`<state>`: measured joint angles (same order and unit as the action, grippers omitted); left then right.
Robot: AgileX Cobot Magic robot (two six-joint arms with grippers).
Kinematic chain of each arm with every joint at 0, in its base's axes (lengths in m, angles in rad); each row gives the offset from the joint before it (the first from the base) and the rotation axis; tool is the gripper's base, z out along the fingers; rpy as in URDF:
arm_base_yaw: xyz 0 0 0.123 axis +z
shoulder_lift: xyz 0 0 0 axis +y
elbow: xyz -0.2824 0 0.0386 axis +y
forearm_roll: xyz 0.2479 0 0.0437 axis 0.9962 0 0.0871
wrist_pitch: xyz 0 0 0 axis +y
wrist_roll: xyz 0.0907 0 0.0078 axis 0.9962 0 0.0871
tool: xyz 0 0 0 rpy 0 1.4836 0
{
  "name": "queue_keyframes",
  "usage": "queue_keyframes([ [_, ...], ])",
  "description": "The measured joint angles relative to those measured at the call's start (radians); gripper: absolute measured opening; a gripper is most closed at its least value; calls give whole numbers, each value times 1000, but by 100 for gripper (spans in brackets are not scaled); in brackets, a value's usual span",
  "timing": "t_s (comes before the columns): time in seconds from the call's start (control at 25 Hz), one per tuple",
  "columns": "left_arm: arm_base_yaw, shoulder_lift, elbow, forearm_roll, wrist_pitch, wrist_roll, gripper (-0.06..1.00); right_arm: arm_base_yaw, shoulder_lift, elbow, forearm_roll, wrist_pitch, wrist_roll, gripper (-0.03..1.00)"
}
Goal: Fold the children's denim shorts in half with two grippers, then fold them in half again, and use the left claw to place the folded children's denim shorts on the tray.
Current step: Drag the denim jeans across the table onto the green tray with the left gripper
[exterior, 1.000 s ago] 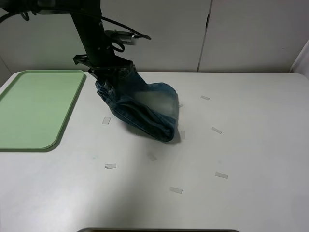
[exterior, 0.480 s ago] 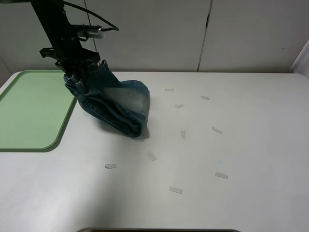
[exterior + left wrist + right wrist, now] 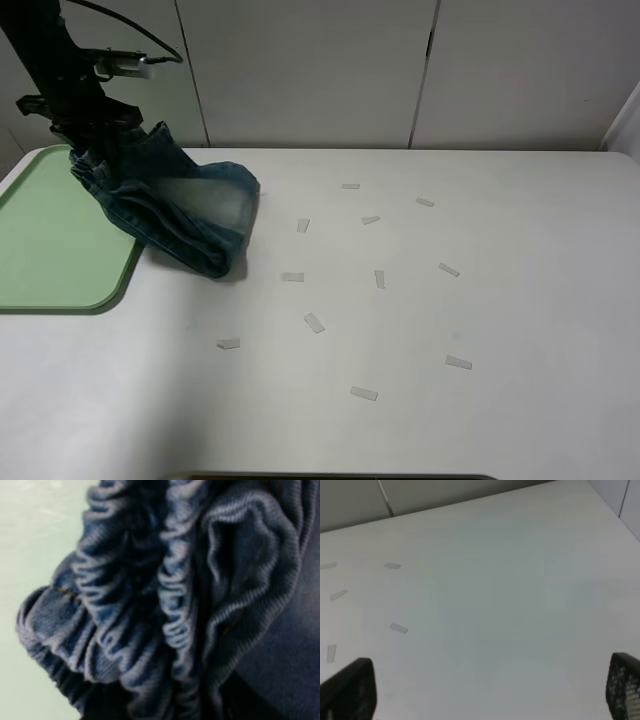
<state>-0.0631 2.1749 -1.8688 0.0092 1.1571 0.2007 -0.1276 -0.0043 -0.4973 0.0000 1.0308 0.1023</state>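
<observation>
The folded children's denim shorts [image 3: 185,215] hang from my left gripper [image 3: 95,150], which is shut on their gathered waistband at the tray's right edge. Their lower end drags on the white table. The left wrist view is filled by the bunched elastic waistband [image 3: 170,605]; the fingers are hidden there. The pale-green tray [image 3: 50,235] lies at the far left, partly under the shorts. My right gripper is out of the exterior view; in the right wrist view its two black fingertips [image 3: 345,692] stand wide apart over bare table, holding nothing.
Several small pale tape strips [image 3: 314,322] lie scattered on the white table [image 3: 480,300], also in the right wrist view [image 3: 398,628]. White cabinet doors [image 3: 310,70] stand behind the table's far edge.
My left arm has carried the shorts leftward across the table, from the middle to the tray's right edge. Tape strips that the shorts covered now show.
</observation>
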Motion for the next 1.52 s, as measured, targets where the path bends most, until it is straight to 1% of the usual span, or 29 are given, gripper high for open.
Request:
queue_keyframes([
  [0.08,43,0,0,14,0,29,26,0,0,0,0,0,0,69],
  [0.32,129,0,0,19,-2,116,26,0,0,0,0,0,0,69],
  [0.52,190,0,0,20,-5,198,26,0,0,0,6,0,0,69],
  [0.64,219,0,0,20,-15,231,26,0,0,0,6,0,0,69],
  [0.84,246,0,0,20,-38,241,26,0,0,0,0,0,0,69],
  [0.96,288,0,0,33,-83,245,26,0,0,0,6,0,0,69],
  [1.24,329,0,0,52,-94,269,26,0,0,0,0,0,0,69],
  [1.52,345,0,0,59,-103,292,26,0,0,0,6,0,0,69],
])
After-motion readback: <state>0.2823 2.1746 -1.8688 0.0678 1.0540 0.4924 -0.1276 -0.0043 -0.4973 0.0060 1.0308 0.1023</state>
